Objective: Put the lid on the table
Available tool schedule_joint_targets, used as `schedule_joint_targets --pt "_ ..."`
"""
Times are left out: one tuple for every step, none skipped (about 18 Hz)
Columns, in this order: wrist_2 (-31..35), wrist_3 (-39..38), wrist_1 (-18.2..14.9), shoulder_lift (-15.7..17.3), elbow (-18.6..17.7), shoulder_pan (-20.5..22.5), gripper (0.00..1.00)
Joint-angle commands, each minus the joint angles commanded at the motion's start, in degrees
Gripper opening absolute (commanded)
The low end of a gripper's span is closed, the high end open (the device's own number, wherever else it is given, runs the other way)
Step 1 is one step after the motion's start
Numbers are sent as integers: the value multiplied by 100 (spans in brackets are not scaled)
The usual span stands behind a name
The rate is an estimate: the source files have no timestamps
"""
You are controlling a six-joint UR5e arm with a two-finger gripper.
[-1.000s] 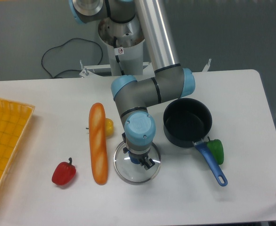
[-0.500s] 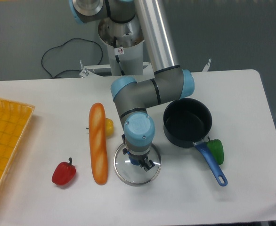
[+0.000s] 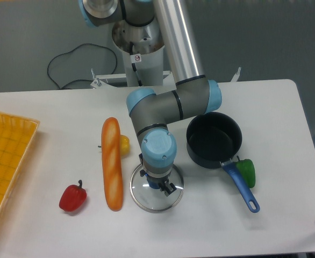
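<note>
The lid (image 3: 153, 196) lies flat on the table (image 3: 286, 113), toward the front edge and a little left of the middle, its silver rim showing all round below the arm. The gripper (image 3: 158, 184) points straight down over the lid's centre, and its wrist housing hides part of the knob and most of the fingers, so I cannot tell whether the jaws are closed on the knob or parted. Just left of the lid lies a baguette (image 3: 112, 163), running front to back, with a small yellow fruit (image 3: 124, 144) peeking out behind it. A red pepper (image 3: 73, 197) sits further left, near the front edge. To the right stands a dark saucepan (image 3: 214, 138) with a blue handle, a green pepper (image 3: 247, 171) beside that handle. A yellow mesh tray (image 3: 4, 156) overhangs the left edge.
</note>
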Motion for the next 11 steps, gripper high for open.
schedule_joint_targets --pt "0 0 0 0 0 0 72" --pt "0 0 0 0 0 0 77" --pt "0 9 0 -9 0 0 83" --pt "0 9 0 -17 9 0 93" --pt "0 9 0 -18 9 0 99" --pt "0 9 0 -9 9 9 100" --pt "0 9 0 0 9 9 100" --pt "0 0 0 0 9 0 100" --pt "0 9 0 0 9 9 100" --pt "0 9 0 0 9 9 100" --pt "0 9 0 9 17 0 100"
